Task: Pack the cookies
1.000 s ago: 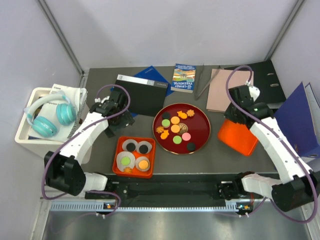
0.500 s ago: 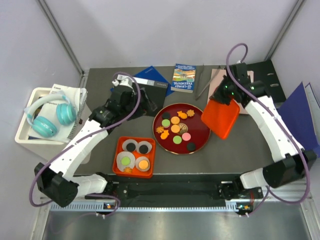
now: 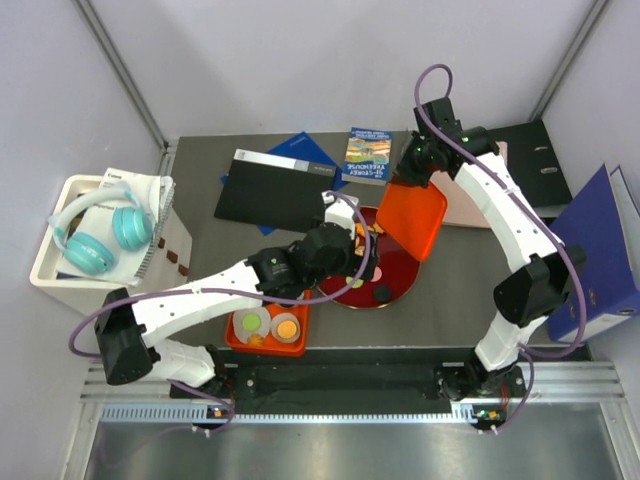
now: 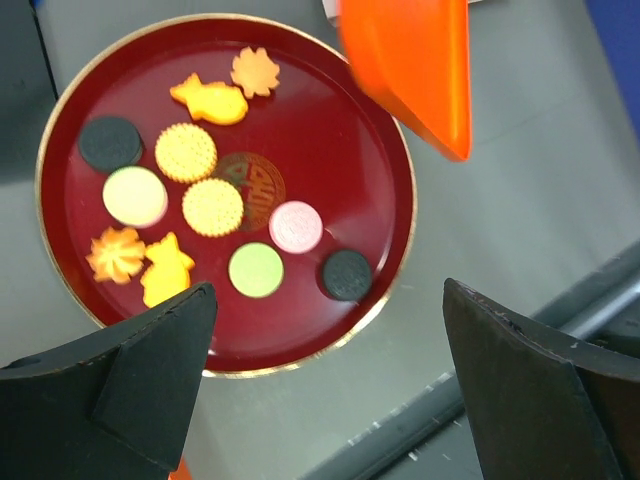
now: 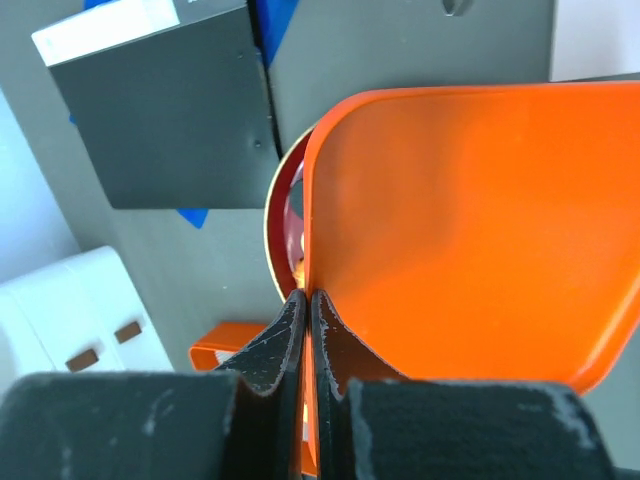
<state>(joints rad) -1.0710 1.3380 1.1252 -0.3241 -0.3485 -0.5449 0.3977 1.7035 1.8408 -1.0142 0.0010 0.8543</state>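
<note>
- Left gripper [image 4: 328, 320] hangs wide open and empty over the cookies [image 4: 212, 205] on the red plate [image 4: 385, 200], frame centre.
- Right gripper [image 5: 308, 300] pinches the orange lid [image 5: 450, 220] by its rim — tilted over the plate's upper right.
- Risk: with so thin an edge grip, the lid may slip onto the cookies.

Cookies [image 4: 213, 207]: eleven flat pieces, round and shaped, loose on central red tray [image 4: 350, 150]; at least three more visible in near-left box [image 3: 236, 344].
</note>
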